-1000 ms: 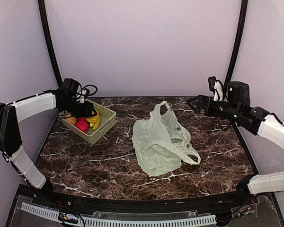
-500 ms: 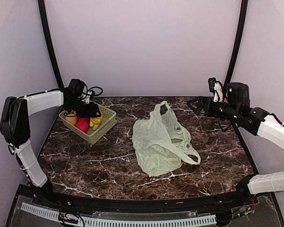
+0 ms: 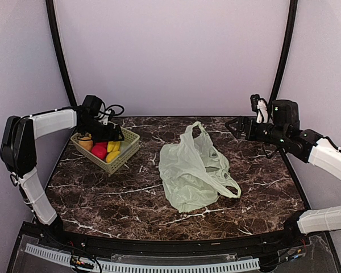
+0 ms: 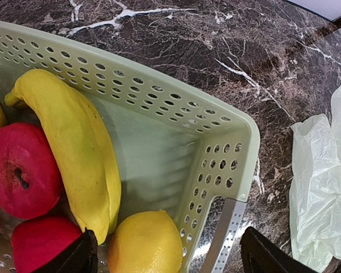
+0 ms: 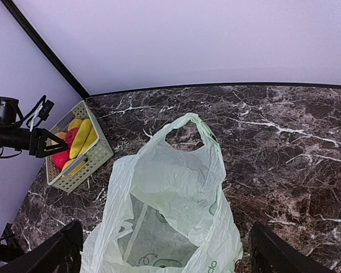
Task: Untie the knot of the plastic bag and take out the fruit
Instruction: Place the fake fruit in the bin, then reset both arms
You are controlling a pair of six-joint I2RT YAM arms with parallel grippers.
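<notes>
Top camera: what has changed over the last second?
The left arm swung its elbow inward from the table's left edge, and the left gripper shifted slightly right above the basket. Its jaws stand open over the fruit, holding nothing. The plastic bag and the right gripper stayed put.

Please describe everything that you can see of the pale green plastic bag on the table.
The plastic bag is thin, translucent, pale green film, crumpled, with faint green print on it. It lies slumped flat on the dark marbled table, about the middle. No knot shows. Its mouth gapes open, and the right wrist view looks inside and shows no fruit. One loop handle stands up at the far end, and a second lies at the near right. Only the table touches it.
</notes>
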